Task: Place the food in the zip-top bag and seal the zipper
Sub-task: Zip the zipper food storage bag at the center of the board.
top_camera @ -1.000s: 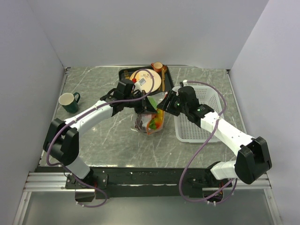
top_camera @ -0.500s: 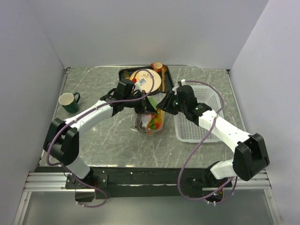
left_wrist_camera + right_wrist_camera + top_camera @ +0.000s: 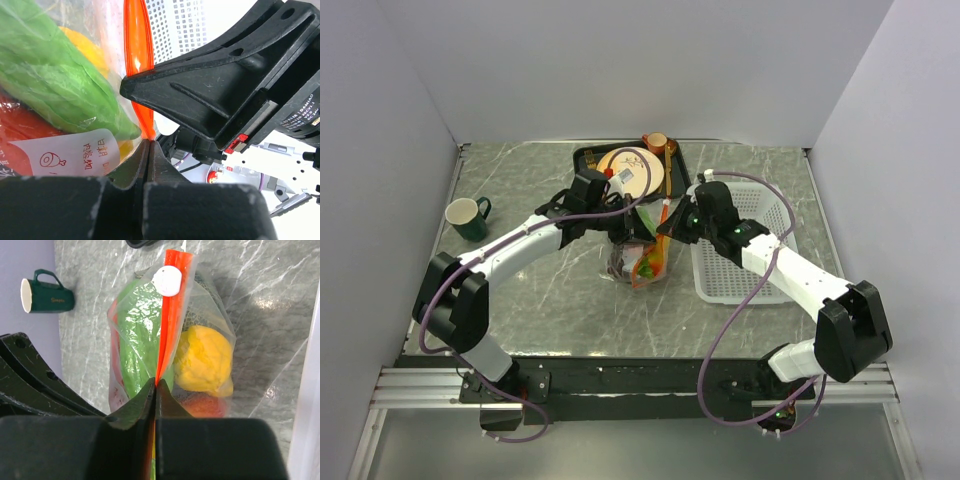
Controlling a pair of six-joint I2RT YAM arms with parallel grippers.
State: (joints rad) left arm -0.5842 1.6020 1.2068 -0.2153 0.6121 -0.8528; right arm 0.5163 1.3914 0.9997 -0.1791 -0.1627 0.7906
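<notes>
Zipper (image 3: pixel 171 310) within right end effector (image 3: pixel 155 383)

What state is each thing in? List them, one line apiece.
zip-top bag: filled, held up by its mouth.
zipper: pinched by both grippers; lower part still gapes open.
food: inside the bag.
left gripper: shut on the zipper.
right gripper: shut on the zipper.
green mug: upright.
white basket: upright.
</notes>
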